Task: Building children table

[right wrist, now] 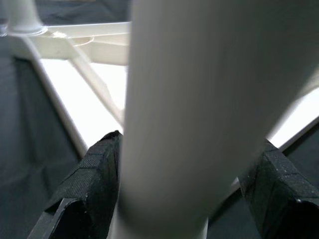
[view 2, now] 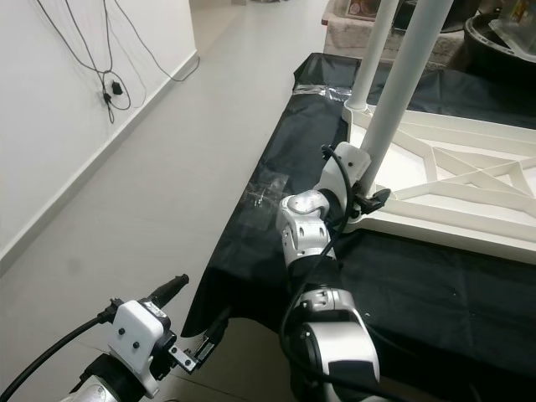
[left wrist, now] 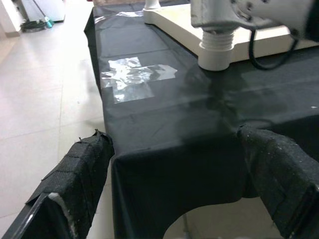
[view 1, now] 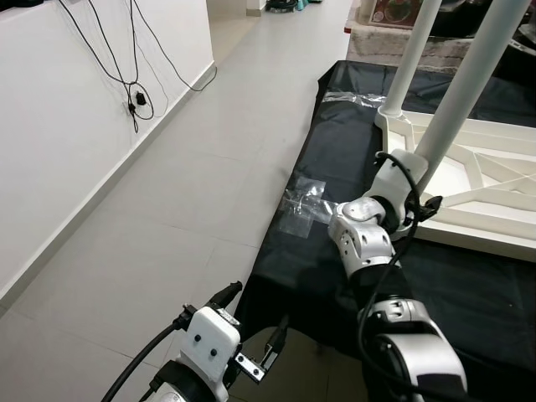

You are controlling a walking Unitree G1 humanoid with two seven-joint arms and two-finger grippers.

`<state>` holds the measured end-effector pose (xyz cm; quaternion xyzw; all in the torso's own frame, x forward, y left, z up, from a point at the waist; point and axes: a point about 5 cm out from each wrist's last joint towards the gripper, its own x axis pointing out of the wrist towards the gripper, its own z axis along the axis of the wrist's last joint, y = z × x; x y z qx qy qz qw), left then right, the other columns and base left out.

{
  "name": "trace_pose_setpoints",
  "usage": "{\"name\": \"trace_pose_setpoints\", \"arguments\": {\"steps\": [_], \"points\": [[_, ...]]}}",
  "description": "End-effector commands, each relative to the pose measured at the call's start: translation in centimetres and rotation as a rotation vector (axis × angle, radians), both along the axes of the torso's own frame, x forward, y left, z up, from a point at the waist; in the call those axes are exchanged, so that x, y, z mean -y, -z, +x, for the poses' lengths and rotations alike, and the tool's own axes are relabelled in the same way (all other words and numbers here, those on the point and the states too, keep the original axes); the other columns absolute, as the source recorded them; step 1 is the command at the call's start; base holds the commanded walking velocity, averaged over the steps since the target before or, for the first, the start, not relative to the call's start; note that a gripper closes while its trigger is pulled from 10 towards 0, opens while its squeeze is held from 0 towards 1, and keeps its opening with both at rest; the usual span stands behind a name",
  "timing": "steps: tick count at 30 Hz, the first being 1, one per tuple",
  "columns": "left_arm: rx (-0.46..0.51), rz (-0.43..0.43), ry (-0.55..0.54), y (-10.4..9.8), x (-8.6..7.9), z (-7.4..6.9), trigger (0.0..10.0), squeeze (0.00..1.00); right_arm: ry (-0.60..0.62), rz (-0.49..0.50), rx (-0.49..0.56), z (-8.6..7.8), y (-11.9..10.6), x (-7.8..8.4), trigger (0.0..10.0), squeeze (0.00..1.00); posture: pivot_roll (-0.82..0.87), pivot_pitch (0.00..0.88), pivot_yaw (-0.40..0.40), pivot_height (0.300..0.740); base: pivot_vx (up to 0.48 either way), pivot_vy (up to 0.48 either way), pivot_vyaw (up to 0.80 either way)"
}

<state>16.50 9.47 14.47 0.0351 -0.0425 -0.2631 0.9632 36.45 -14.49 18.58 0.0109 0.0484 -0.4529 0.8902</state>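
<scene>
A white children's table [view 1: 481, 180] lies upside down on a black sheet [view 1: 335, 159]. Two white legs stand up from it, a far one [view 1: 410, 59] and a near one [view 1: 469, 84]. My right gripper [right wrist: 187, 199] is open around the near leg [right wrist: 189, 109] low down, with a black finger [right wrist: 94, 184] on each side. In the left wrist view, that leg's threaded base [left wrist: 215, 47] sits on the table's corner. My left gripper [view 1: 272, 343] hangs open by the sheet's front corner, its fingers [left wrist: 75, 179] wide apart with nothing between them.
Strips of clear tape are stuck on the sheet near its left edge. Grey tiled floor [view 1: 193, 193] stretches to the left. A white wall with dangling black cables [view 1: 134, 92] runs along the far left.
</scene>
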Motion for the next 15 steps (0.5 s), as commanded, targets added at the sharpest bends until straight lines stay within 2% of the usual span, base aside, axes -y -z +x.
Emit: {"name": "trace_pose_setpoints", "arguments": {"steps": [1, 2, 5, 9, 11, 12, 15], "points": [[-0.014, 0.011, -0.005, 0.5, -0.2, 0.0, 10.0, 0.0, -0.026, 0.008, -0.019, -0.3, 0.4, -0.5, 10.0, 0.0, 0.14, 0.144, -0.006, 0.74, 0.0, 0.0, 0.0], [-0.014, 0.011, -0.005, 0.5, -0.2, 0.0, 10.0, 0.0, -0.026, 0.008, -0.019, -0.3, 0.4, -0.5, 10.0, 0.0, 0.14, 0.144, -0.006, 0.74, 0.0, 0.0, 0.0], [-0.013, 0.015, -0.007, 0.6, -0.3, 0.2, 10.0, 0.0, -0.104, 0.023, -0.025, -0.9, 0.8, -1.9, 10.0, 0.0, 0.14, 0.136, -0.005, 0.74, 0.0, 0.0, 0.0], [-0.013, 0.016, -0.007, 0.7, -0.3, 0.3, 10.0, 0.0, -0.117, 0.023, -0.026, -1.0, 0.9, -2.2, 10.0, 0.0, 0.14, 0.136, -0.005, 0.74, 0.0, 0.0, 0.0], [-0.012, 0.018, -0.012, 0.8, -0.4, 0.4, 10.0, 0.0, -0.167, 0.025, -0.038, -1.5, 1.2, -2.6, 10.0, 0.0, 0.13, 0.131, -0.006, 0.74, 0.0, 0.0, 0.0], [-0.012, 0.018, -0.014, 0.8, -0.4, 0.5, 10.0, 0.0, -0.178, 0.027, -0.041, -1.7, 1.3, -2.7, 10.0, 1.0, 0.13, 0.13, -0.006, 0.74, 0.0, 0.0, 0.0], [-0.012, 0.02, -0.018, 0.9, -0.5, 0.6, 10.0, 0.0, -0.198, 0.028, -0.044, -1.9, 1.3, -2.6, 10.0, 1.0, 0.13, 0.128, -0.005, 0.74, 0.0, 0.0, 0.0]]}}
